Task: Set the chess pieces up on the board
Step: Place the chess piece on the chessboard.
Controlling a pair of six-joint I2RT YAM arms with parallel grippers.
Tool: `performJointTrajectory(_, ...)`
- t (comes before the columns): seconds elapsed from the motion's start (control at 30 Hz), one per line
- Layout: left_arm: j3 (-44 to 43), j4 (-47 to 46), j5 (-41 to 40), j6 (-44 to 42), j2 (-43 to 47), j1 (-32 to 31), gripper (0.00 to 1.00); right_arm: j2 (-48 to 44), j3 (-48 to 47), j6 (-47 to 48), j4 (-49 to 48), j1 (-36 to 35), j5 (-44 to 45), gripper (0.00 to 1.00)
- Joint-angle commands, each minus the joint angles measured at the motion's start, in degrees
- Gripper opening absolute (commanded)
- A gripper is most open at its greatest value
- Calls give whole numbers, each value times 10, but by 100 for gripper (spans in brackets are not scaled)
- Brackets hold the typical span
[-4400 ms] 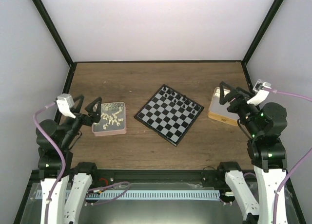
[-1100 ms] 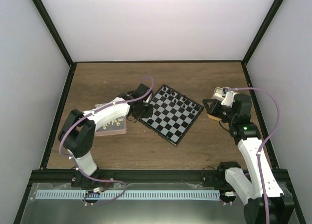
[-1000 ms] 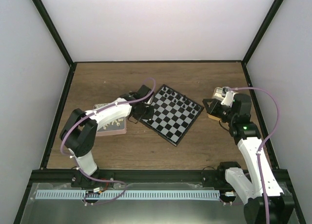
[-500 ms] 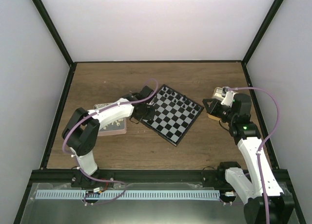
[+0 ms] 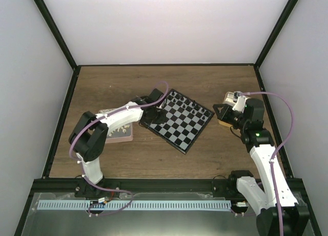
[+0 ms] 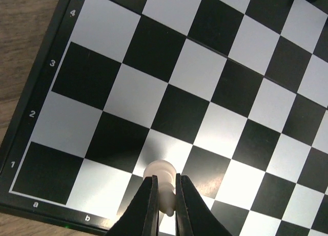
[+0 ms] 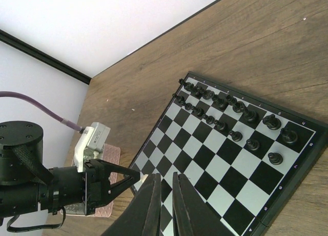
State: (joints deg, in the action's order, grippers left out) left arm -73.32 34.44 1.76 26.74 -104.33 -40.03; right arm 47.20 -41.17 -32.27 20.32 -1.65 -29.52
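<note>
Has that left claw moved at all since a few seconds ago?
Yes. The left gripper has swung rightward from the pink tray to over the board's left edge, shut on a white chess piece.

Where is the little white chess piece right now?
In the left wrist view, the white piece is pinched between the left arm's fingers over the board, near its corner marked a and 1.

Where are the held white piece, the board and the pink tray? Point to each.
white piece (image 6: 162,173), left wrist view, its rounded head
board (image 5: 179,124), top external view, a bare middle square
pink tray (image 5: 122,137), top external view, its near rim
</note>
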Motion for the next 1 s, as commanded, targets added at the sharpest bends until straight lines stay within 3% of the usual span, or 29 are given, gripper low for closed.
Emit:
performJointTrajectory(0.0,-16,6,-14,-11,-17,-1,5,-2,-3,-4,-8,5,2,8)
performJointTrajectory(0.27,5,42,-59,-19,7,-1,5,1,-2,-8,-12,5,-1,8)
performJointTrajectory(0.47,18,27,5,-30,14,-2,5,2,-1,-9,-12,5,-2,8)
performJointTrajectory(0.77,20,31,28,-42,11,-2,6,2,3,-12,-14,5,-1,8)
performJointTrajectory(0.87,16,39,18,-42,8,-2,15,1,3,-14,-14,5,-1,9)
performJointTrajectory(0.97,7,46,7,-37,11,-2,35,1,3,-13,-13,5,-1,9)
